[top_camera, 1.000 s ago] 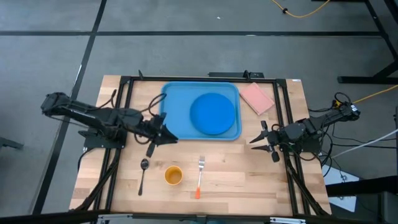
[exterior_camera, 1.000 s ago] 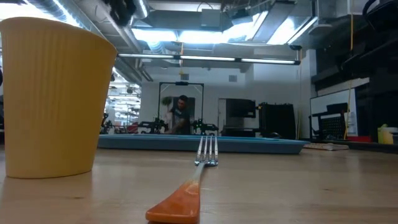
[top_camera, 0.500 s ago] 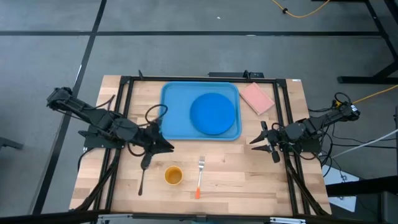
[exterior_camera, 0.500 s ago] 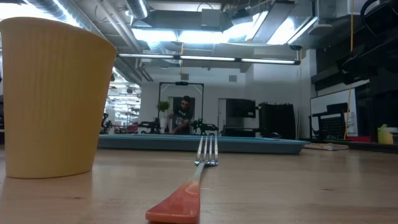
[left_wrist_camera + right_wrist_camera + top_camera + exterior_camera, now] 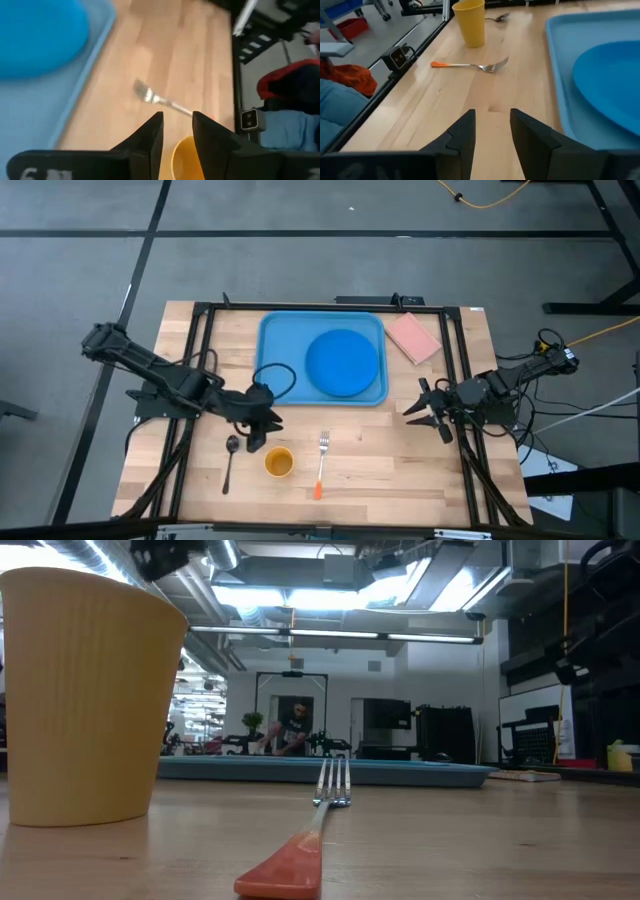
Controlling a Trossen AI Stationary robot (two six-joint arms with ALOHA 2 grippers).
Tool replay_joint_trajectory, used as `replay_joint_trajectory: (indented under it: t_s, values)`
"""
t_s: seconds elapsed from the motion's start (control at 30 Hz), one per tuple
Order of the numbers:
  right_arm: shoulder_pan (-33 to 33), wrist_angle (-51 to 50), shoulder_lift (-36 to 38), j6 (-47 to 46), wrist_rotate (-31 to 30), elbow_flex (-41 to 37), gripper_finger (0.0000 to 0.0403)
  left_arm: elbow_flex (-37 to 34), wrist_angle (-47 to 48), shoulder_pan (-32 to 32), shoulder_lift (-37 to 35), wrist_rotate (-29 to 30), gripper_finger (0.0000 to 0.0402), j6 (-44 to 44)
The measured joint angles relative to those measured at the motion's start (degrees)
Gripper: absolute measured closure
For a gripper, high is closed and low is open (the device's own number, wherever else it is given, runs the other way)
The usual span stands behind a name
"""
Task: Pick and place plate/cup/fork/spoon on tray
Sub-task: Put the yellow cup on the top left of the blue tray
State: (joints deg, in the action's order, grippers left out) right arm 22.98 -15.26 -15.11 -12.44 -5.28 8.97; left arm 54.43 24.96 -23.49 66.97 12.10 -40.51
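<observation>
The blue plate (image 5: 342,362) lies flat in the light-blue tray (image 5: 282,345) at the table's far middle. The yellow cup (image 5: 278,462) stands upright on the wood near the front edge. The orange-handled fork (image 5: 321,465) lies to the cup's right and the dark spoon (image 5: 230,460) to its left. My left gripper (image 5: 260,436) is open and empty, just far-left of the cup; in its wrist view (image 5: 177,120) the cup's rim (image 5: 186,159) shows under the fingers. My right gripper (image 5: 422,409) is open and empty at the table's right.
A pink pad (image 5: 412,338) lies right of the tray at the far right. Black frame rails run along the table's left, right and far sides. Bare wood lies between the fork and my right gripper (image 5: 492,116). A person stands far behind the table (image 5: 292,730).
My left gripper has moved from the tray's near-left corner toward the table's near edge, ending close beside the cup. The cup, fork, spoon and plate have not moved.
</observation>
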Motion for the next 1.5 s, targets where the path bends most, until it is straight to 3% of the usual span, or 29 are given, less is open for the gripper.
replay_joint_trajectory:
  t_s: [0.5,0.93,1.5]
  values:
    - [0.0,-3.1,0.0,-1.8,0.0,0.0,0.0276,0.0,-0.2,-2.0,6.3,-5.8,0.0305,-14.5]
    - [0.0,-3.6,0.0,-2.2,0.0,0.0,0.0276,0.0,2.1,-5.4,11.6,-5.6,0.0305,-16.4]
    - [0.0,-3.9,0.0,-2.2,0.0,0.0,0.0276,0.0,6.8,-5.6,11.6,-3.7,0.0305,-16.4]
